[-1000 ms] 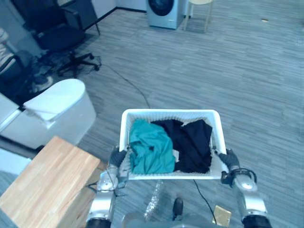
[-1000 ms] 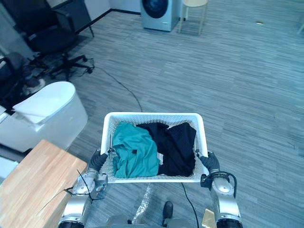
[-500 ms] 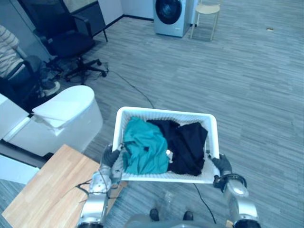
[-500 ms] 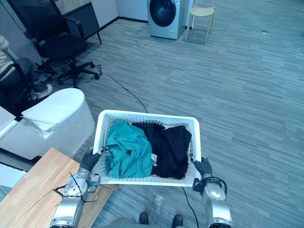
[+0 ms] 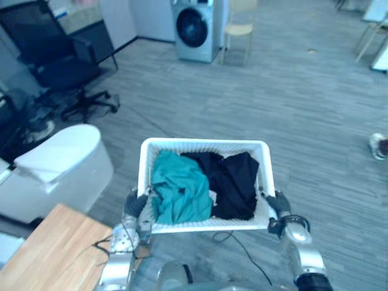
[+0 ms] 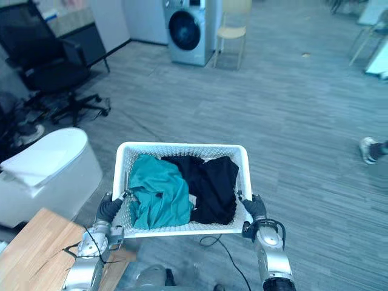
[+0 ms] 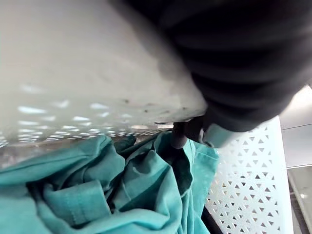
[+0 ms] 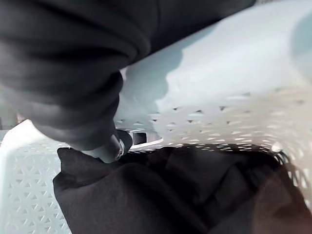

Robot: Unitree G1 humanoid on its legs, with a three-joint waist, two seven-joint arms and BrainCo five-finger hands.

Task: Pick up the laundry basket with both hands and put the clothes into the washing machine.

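Swung toward grey front-loading washing machine [image 5: 194, 30]; white perforated plastic laundry basket [image 5: 203, 143] still clamped at side rims by left robot hand [image 5: 134, 204], right robot hand [image 5: 277, 204].

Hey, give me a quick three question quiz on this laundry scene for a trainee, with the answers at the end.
1. Short answer: what do the left robot hand and the right robot hand hold between them?
2. True or false: the teal garment and the dark garment are inside the washing machine.
3. Multiple choice: the teal garment lies nearest to A. the left robot hand, B. the right robot hand, C. the washing machine.
Key: 1. The laundry basket, one hand at each side. 2. False: both lie in the laundry basket; the washing machine stands far across the floor. 3. A.
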